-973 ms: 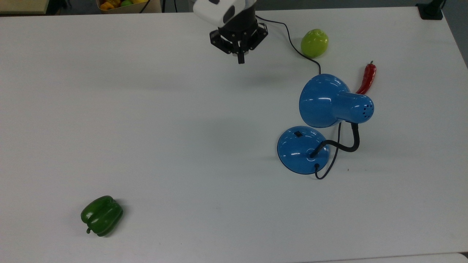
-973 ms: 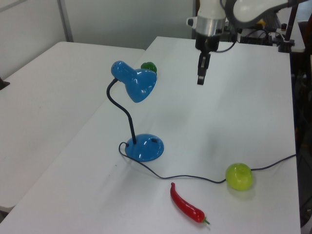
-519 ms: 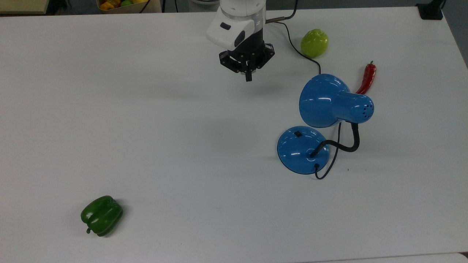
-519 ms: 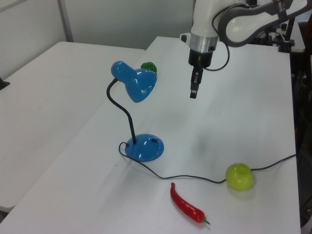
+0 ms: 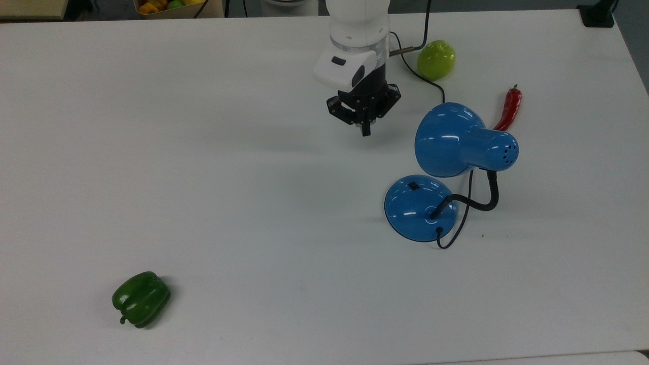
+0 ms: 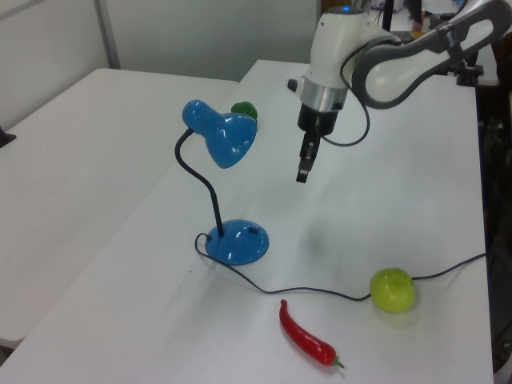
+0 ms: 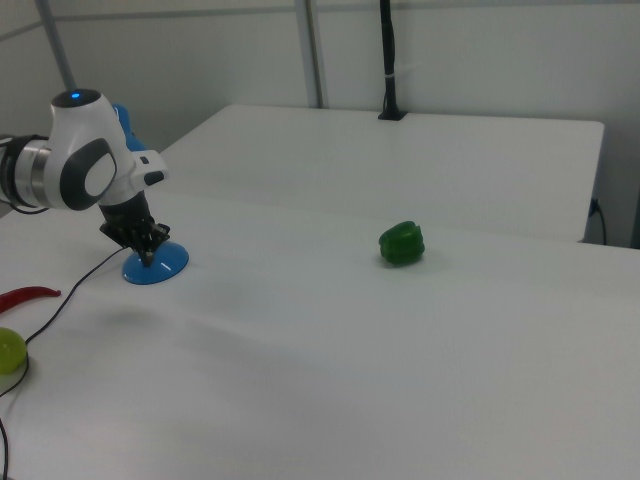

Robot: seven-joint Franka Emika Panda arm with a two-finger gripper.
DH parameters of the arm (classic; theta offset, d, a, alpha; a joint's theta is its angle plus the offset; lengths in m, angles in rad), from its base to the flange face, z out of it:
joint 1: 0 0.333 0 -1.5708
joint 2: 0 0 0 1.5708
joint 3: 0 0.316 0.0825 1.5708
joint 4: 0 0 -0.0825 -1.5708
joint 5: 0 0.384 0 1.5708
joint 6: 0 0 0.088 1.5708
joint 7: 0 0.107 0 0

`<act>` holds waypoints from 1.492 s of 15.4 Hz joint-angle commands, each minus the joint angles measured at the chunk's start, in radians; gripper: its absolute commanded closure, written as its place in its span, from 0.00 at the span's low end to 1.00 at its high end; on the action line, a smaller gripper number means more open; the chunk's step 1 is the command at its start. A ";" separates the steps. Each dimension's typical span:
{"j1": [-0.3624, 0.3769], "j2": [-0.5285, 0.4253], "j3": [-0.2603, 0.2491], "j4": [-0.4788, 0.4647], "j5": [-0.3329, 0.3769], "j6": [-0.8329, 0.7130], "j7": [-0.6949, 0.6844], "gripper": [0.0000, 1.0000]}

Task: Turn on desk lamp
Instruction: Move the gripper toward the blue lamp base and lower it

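The desk lamp is glossy blue, with a bell-shaped shade [image 5: 451,139] on a black gooseneck [image 5: 479,203] above a round base [image 5: 417,208]. A small black switch [image 5: 413,186] sits on the base. The lamp also stands in the left view [image 6: 228,140], its base [image 6: 238,241] on the white table. My gripper [image 5: 365,131] hangs shut in the air, to the left of the shade in the top view and above-left of the base. In the left view the gripper [image 6: 302,174] hovers right of the shade. The right view has the gripper [image 7: 147,256] in front of the blue base [image 7: 156,265].
A green apple [image 5: 436,59] lies beside the lamp's black cord [image 5: 413,71], and a red chilli [image 5: 509,109] lies behind the shade. A green bell pepper [image 5: 141,298] sits far off at the top view's lower left. The white table [image 5: 228,203] is wide.
The arm has moved steadily toward the lamp, down and to the right in the top view, and lower in the left view. The fingers stay shut. The lamp has not moved.
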 commanded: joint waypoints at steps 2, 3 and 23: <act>0.013 0.038 0.016 -0.013 -0.005 0.112 -0.005 1.00; 0.023 0.050 0.016 -0.010 -0.005 0.135 -0.004 1.00; 0.094 0.243 0.016 0.087 -0.028 0.422 0.036 1.00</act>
